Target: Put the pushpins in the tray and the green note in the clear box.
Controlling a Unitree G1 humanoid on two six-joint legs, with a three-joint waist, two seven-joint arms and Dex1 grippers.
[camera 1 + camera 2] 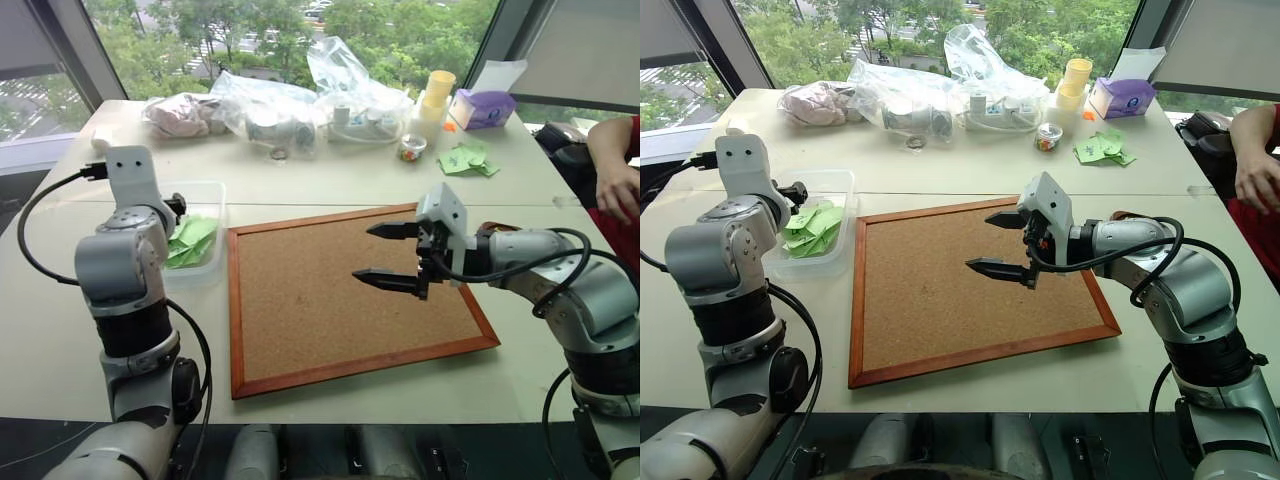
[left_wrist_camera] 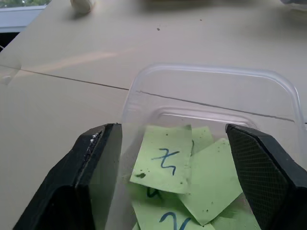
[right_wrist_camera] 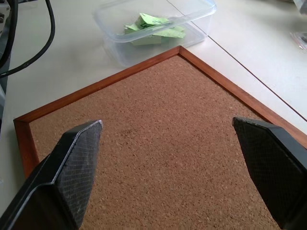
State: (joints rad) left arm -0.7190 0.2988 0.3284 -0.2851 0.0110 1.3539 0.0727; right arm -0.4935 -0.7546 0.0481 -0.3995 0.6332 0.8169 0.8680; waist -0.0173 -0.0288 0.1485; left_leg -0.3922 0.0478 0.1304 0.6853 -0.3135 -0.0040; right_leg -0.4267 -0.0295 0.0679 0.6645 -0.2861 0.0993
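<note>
Left end effector [image 2: 175, 158]: spread above clear box [image 2: 268, 91], green note [image 2: 163, 158] lying inside. Right end effector [image 1: 395, 255]: spread, empty, over cork board [image 1: 300, 300]. Risk: descending fingers could nudge box.

A pale table [image 1: 300, 195] is carrying everything. A wood-framed cork board [image 1: 340, 300] is lying flat near its front edge, with the clear box [image 1: 205, 262] sitting just beside the board on the robot's left. Along the far edge, crinkled plastic bags [image 1: 300, 100], stacked yellow cups [image 1: 436, 95], a purple tissue pack [image 1: 484, 108] and a loose heap of green notes [image 1: 466, 158] are resting.
</note>
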